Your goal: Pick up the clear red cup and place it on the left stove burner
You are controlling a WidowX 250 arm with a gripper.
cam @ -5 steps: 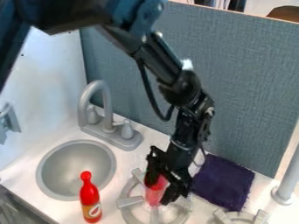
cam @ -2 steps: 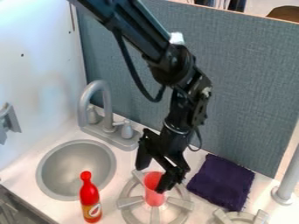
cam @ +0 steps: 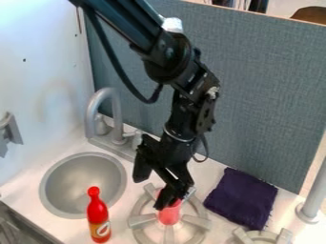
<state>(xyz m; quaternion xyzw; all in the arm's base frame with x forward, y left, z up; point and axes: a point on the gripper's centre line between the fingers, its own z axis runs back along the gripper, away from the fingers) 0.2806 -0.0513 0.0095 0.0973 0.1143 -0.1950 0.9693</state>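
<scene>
Hanging down from between 11 and 12 o'clock in the view, the arm (cam: 172,52) could be brought against the faucet (cam: 117,114) at 9 to 10 o'clock if it were swung that way while low. The burner (cam: 141,219) lies at 6 o'clock, and by its raised bars a low fingertip could be caught. The cloth (cam: 242,198), at 5 o'clock, could be snagged or dragged by a sideways sweep. The gripper (cam: 150,193) is spread wide, with nothing seen to be held, just at 11 o'clock from the cup (cam: 168,217). The cup is placed on the burner's middle, and it could be tipped, or wedged among the bars, if its rim were nudged by the nearer finger. The bottle (cam: 98,220), at 9 o'clock from the cup, is tall and slim, so it could be knocked over by a wide move. As for what is obscured, the arm is cut off by the top edge, and the second burner (cam: 258,234) by the bottom one. Part of the cup's rim is covered by the nearer finger; whether that finger is touching it, is inside it or is merely in front cannot be told. One faucet knob (cam: 136,137) is partly masked.
</scene>
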